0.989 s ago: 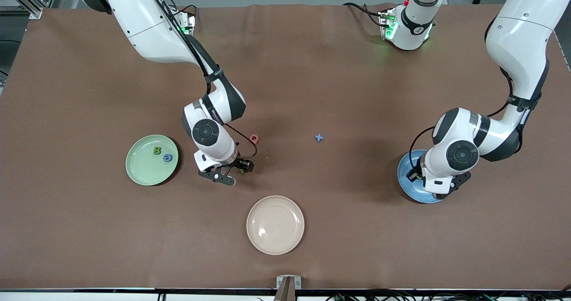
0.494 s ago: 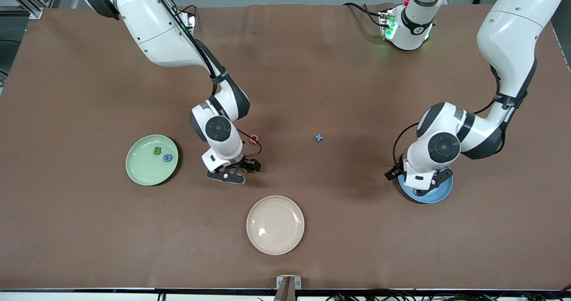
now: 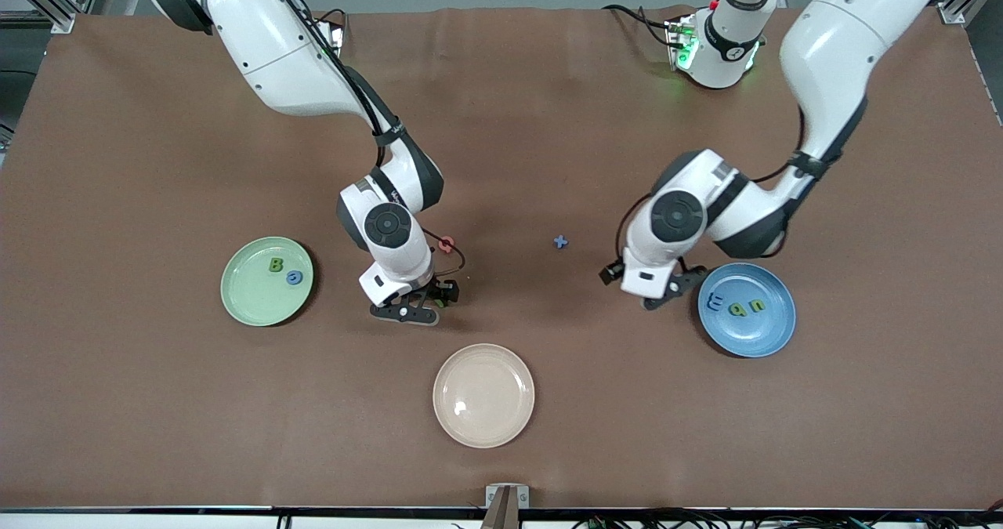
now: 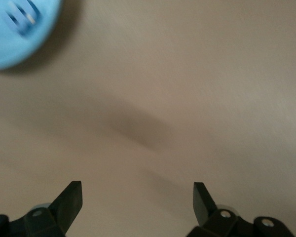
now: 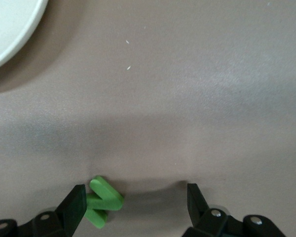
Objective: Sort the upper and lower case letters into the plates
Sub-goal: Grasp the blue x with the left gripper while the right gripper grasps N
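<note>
Between the wide-spread jaws of the right gripper [image 5: 130,205], hard against one finger [image 5: 75,203], lies a green letter [image 5: 102,201], so I'd centre it before closing, while the left gripper [image 4: 137,200], jaws wide and empty, hangs beside the blue plate [image 3: 747,309].

Two arms are seen in the front view, each built of glossy white shells joined by black bands. A round black cap with a small centre mark is set in each wrist joint, at mid-left and mid-right of the frame. Thin black cables are run along both arms and looped near the wrists. Green lights are shown on the base at upper right. The left gripper [image 4: 137,197] and right gripper [image 5: 135,200] are fitted with matte black wedge-shaped fingers fastened by silver screws.
</note>
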